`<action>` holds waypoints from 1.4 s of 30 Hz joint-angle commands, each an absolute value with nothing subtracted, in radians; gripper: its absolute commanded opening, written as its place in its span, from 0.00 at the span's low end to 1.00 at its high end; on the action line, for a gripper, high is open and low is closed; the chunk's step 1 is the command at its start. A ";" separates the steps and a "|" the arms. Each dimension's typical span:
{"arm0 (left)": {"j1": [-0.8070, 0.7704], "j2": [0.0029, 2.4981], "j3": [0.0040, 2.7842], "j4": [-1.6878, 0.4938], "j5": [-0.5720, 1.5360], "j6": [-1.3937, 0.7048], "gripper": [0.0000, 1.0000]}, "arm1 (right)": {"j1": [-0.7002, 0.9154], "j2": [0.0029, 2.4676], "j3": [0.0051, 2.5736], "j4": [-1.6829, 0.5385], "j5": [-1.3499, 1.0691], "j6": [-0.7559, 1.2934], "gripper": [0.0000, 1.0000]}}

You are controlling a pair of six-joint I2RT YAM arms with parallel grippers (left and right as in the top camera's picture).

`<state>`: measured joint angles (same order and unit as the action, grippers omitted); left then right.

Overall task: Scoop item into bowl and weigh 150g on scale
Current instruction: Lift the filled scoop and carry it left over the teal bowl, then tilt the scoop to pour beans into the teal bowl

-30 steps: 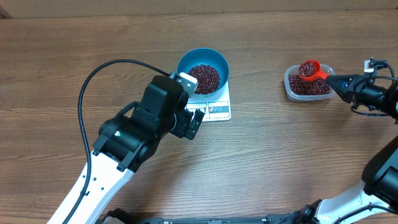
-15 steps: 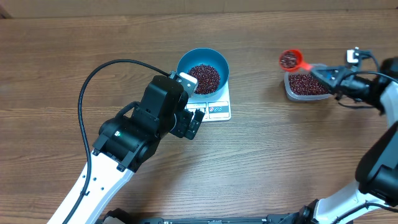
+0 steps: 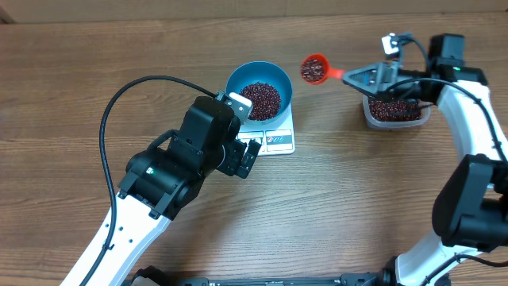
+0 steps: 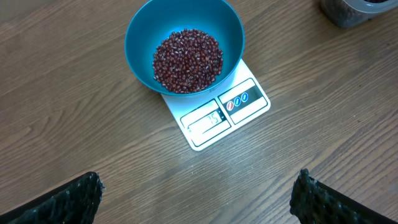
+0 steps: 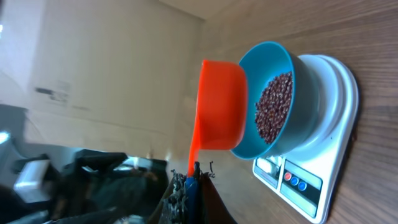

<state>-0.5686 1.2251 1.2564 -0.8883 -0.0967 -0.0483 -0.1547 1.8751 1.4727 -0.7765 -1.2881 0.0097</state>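
Beans (image 3: 260, 99) are heaped in one blue bowl (image 3: 262, 70), which is set on one white scale (image 3: 279, 140) near the middle of the desk (image 3: 357, 199), with the display at the bowl's 6 o'clock. One left arm (image 3: 190, 155) is extended from 7 o'clock; in the overhead view its wrist is seen over the bowl's 8 o'clock rim and the scale's left edge. The left fingers (image 4: 71, 200) are held wide apart with nothing between them. One black cable (image 3: 127, 99) is looped at 9 o'clock. One clear tub (image 3: 397, 124) of more beans is placed at 3 o'clock, well apart. One red scoop (image 3: 314, 68), loaded with beans, is clamped by its handle in the right fingers (image 3: 357, 77). It is held in the air at the bowl's 2 o'clock, between bowl and tub.
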 commanded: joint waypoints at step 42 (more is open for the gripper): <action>-0.563 1.229 1.272 -0.886 -0.084 -0.029 0.99 | 0.227 1.874 1.563 -0.695 -0.648 -0.326 0.04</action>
<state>-0.5686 1.2255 1.2564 -0.8879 -0.0967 -0.0483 0.1993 1.8751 1.5089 -0.6930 -0.7277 -0.2451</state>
